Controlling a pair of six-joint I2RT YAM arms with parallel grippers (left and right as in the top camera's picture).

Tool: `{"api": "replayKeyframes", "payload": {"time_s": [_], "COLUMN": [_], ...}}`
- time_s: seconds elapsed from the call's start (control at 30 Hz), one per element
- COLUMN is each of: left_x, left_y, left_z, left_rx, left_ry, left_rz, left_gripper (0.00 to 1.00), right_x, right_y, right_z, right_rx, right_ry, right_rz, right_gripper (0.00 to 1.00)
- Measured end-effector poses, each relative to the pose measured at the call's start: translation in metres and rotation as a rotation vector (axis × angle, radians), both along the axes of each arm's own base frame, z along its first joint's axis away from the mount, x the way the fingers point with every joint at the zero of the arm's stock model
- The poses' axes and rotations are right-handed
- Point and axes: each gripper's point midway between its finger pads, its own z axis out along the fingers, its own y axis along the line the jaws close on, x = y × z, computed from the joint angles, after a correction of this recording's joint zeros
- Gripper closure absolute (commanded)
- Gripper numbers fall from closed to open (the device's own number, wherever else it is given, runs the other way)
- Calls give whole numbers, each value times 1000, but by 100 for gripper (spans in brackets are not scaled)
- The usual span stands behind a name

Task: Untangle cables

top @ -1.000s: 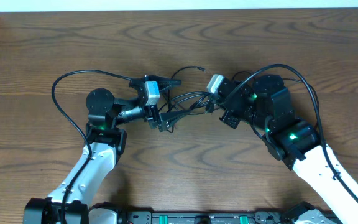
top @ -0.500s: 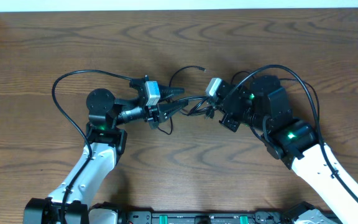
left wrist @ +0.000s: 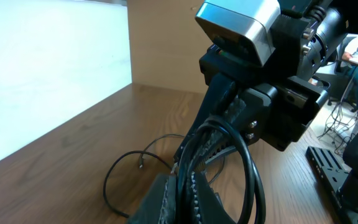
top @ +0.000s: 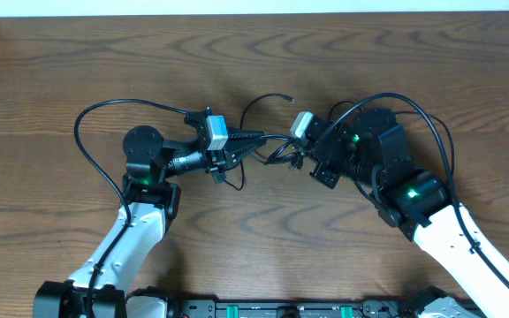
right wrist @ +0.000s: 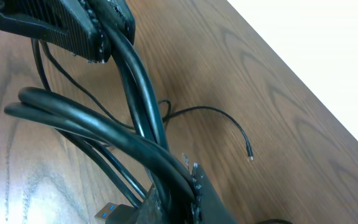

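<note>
Obs: thin black flexible cables (top: 277, 146) were bunched mid brown wooden table (top: 104, 53), between the arms. The left gripper (top: 253, 139) and right gripper (top: 300, 152) each clamped the bundle. Loops crossed; untangling barely begun.

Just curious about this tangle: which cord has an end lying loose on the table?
The thinnest black cord, arcing away from the rest; its small tip rests free on the table. The thicker cords are bunched together.
</note>
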Motion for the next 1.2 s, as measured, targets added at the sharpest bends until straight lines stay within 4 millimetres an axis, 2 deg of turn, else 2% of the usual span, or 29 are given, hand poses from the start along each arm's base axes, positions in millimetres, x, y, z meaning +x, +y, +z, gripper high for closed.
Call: {"api": "replayKeyframes", "payload": {"time_s": [0.1, 0.13, 0.2, 0.23, 0.43, 0.6, 0.87, 1.1, 1.2], "left_x": [0, 1, 1, 1, 5, 19, 36, 39, 39], "left_y": [0, 0, 0, 0, 1, 6, 13, 14, 15], "left_z": [0, 0, 0, 0, 0, -3, -10, -12, -14], "left_rx": [0, 0, 0, 0, -2, -2, 2, 4, 8], "left_ry": [0, 0, 0, 0, 3, 30, 72, 83, 98], "left_rz": [3, 3, 4, 4, 32, 116, 220, 240, 243], "left_gripper": [92, 93, 93, 93, 93, 93, 92, 92, 93], "right_x": [-3, -4, -5, -5, -5, -5, 2, 22, 25], "right_y": [2, 3, 3, 3, -2, -13, -30, -51, -47], "right_z": [-2, -2, -3, -3, -10, -21, -30, -26, -19], "right_rx": [1, 2, 1, 0, -25, -66, -86, 83, 199], "right_ry": [13, 17, 22, 24, 47, 89, 142, 266, 334], "right_rz": [2, 5, 10, 10, -20, -76, -221, -514, -569], "right_gripper": [54, 34, 17, 14, 7, 1, 1, 1, 1]}}
